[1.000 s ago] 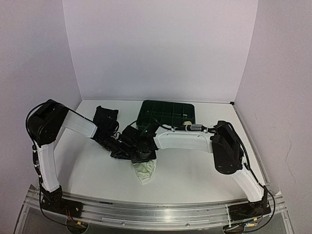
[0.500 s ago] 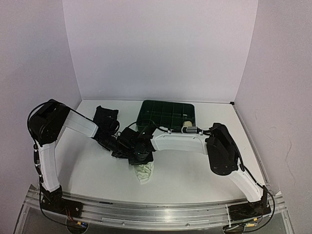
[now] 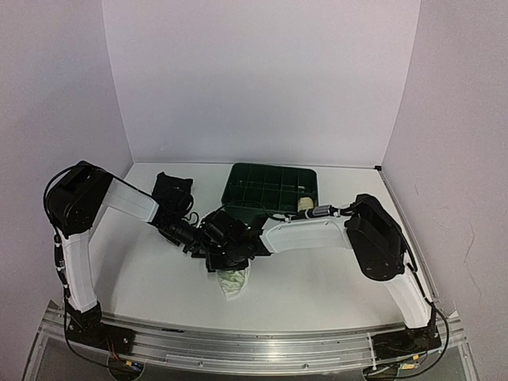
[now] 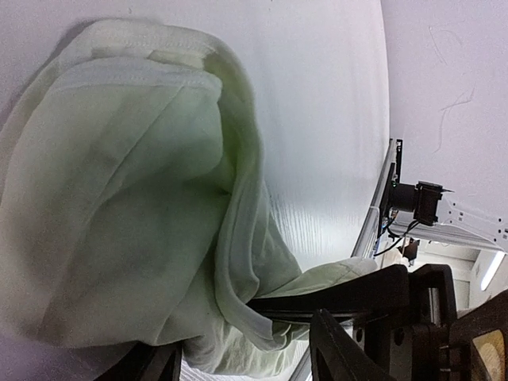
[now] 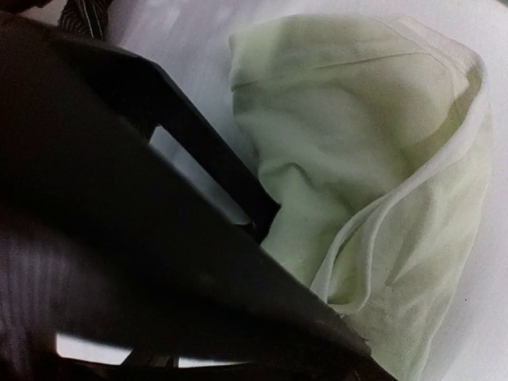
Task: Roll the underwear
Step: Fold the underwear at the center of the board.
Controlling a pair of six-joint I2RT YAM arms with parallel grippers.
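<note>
The white underwear [image 4: 119,198] lay on the smooth white table [image 3: 317,270], near its front middle, just in front of the two grippers. It was a soft, matte knit, loosely folded into a rounded, lumpy bundle, with a ribbed, stitched hem curving along its outer edge. The left gripper [image 4: 246,357] had its dark, angular fingers [image 4: 337,349] spread apart, and the cloth's slack lower fold bunched between them without being clamped. The right gripper [image 3: 232,252] pressed close beside it, and its own camera showed the pale cloth beside its dark fingers, which were partly open. The black underwear [image 3: 170,190] sat crumpled at the back left, beside the rigid green divided tray [image 3: 262,186].
</note>
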